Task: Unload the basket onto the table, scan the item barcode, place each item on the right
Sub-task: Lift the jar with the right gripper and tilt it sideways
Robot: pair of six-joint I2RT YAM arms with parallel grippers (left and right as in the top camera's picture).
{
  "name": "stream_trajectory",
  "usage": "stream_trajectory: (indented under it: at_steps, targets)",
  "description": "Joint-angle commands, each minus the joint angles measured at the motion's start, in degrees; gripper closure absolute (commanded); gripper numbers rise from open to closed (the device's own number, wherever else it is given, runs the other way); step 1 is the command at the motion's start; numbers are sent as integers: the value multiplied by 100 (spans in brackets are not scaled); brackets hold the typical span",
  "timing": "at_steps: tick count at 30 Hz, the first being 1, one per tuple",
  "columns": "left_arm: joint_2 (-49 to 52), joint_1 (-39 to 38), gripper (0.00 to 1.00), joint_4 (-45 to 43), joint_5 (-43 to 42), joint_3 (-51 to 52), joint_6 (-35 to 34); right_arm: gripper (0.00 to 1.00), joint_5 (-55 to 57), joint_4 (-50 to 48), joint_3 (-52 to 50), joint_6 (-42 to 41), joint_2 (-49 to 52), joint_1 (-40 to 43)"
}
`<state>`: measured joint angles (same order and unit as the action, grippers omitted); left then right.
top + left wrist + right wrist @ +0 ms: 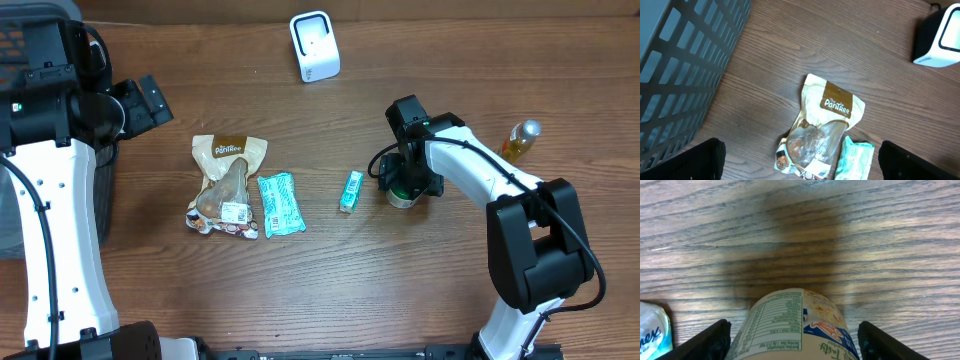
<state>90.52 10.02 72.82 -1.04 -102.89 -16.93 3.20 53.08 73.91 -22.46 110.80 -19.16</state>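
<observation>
Target is the can (799, 325), mid-right on the counter (330, 290), well short of the white scanner (314, 46) at the far edge. The right hand (407, 183) is down over it with fingers spread either side. There are thin slivers of wood between pads and can, so I read it as straddling, not yet clamped. The grip is across the can's width, which keeps the label clear for presenting. Can looks upright, with a round outline from above. Its long axis runs along the fingers, far end toward the counter, though I can't rule out a tilt. Nutrition panel faces the wrist camera; barcode not visible, probably round the side. Left hand (148, 100) is parked wide open above the snack bag (822, 127) by the basket (685, 75), out of the way.
</observation>
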Motion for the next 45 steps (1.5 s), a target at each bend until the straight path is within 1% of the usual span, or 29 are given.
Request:
stream_trajectory:
  at_steps: [1,2,5,8,10,12,15,17,19,21,24,28,32,34,35,39,41,42,45]
  targets:
    - [13,2,1,0,0,-35,66,27,15,-11,-28,-2,-44,4]
    - [13,2,0,0,-2,-35,66,28,15,9,-7,-4,-44,15]
    - [13,2,1,0,-2,-35,66,43,13,330,260,-7,-46,85]
    - [13,2,0,0,-2,-35,66,48,11,750,612,-9,-61,155]
    - [13,2,0,0,0,-35,66,48,0,1019,885,-11,-103,192]
    - [13,2,1,0,0,-35,66,48,-240,1340,1283,-9,-153,234]
    - [13,2,0,0,-2,-35,66,48,-946,1954,2052,-9,-164,247]
    - [13,2,1,0,-2,-35,66,48,-1591,2181,2341,-9,-164,247]
    - [13,2,0,0,0,-35,66,49,-2406,2315,2455,-9,-164,247]
    - [13,2,1,0,-2,-35,66,49,-2973,2402,2455,-9,-162,247]
    - [13,4,0,0,0,-35,66,48,-3703,2787,2455,-11,-162,247]
    - [13,4,0,0,0,-35,66,44,-4352,3097,2452,-31,-162,221]
    - [13,2,0,0,0,-35,66,44,-4802,3368,2452,-31,-162,203]
    - [13,2,1,0,-2,-35,66,46,-5003,3453,2452,-39,-162,203]
    - [13,2,0,0,0,-35,66,48,-5045,3501,2455,-197,-162,203]
    - [13,2,1,0,-2,-35,66,42,-5049,3630,2452,-933,-162,203]
    - [13,2,0,0,0,-35,66,38,-5051,3661,2452,-1117,-162,203]
    - [13,2,0,0,0,-35,66,38,-5051,3687,2452,-1235,-162,203]
    - [13,2,1,0,0,-35,66,38,-5088,3694,2452,-1255,-162,203]
